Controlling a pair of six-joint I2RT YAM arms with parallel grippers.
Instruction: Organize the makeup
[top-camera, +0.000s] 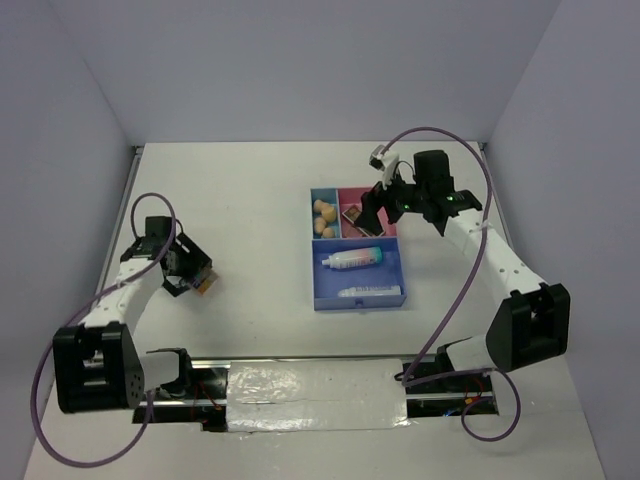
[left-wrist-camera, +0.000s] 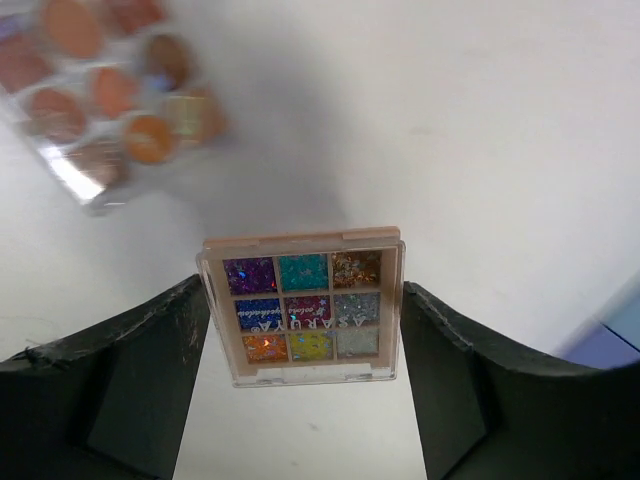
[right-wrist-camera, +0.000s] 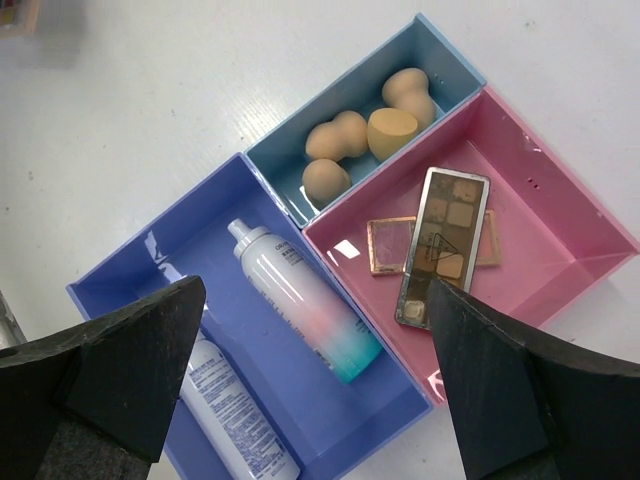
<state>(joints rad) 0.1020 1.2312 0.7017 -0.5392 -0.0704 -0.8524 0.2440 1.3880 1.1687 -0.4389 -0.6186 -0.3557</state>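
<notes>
A multicolour glitter eyeshadow palette (left-wrist-camera: 303, 305) sits between the fingers of my left gripper (left-wrist-camera: 303, 330), whose pads press on its two side edges. In the top view this is at the table's left (top-camera: 205, 285). Beyond it lies a blurred palette with orange-brown pans (left-wrist-camera: 110, 95). My right gripper (right-wrist-camera: 315, 300) hangs open above the tray (right-wrist-camera: 150, 262), holding nothing. The tray's light blue compartment holds beige sponges (right-wrist-camera: 365, 130). The pink one holds a brown palette (right-wrist-camera: 445, 245) lying over a pink palette (right-wrist-camera: 390, 245). The blue one holds the gradient bottle (right-wrist-camera: 290, 285) and a white tube (right-wrist-camera: 235, 420).
The tray (top-camera: 360, 303) stands right of centre, under the right gripper (top-camera: 400, 212). The left gripper (top-camera: 190, 272) is near the left wall. A silver taped strip (top-camera: 320, 385) runs along the near edge between the arm bases. Purple cables loop beside both arms.
</notes>
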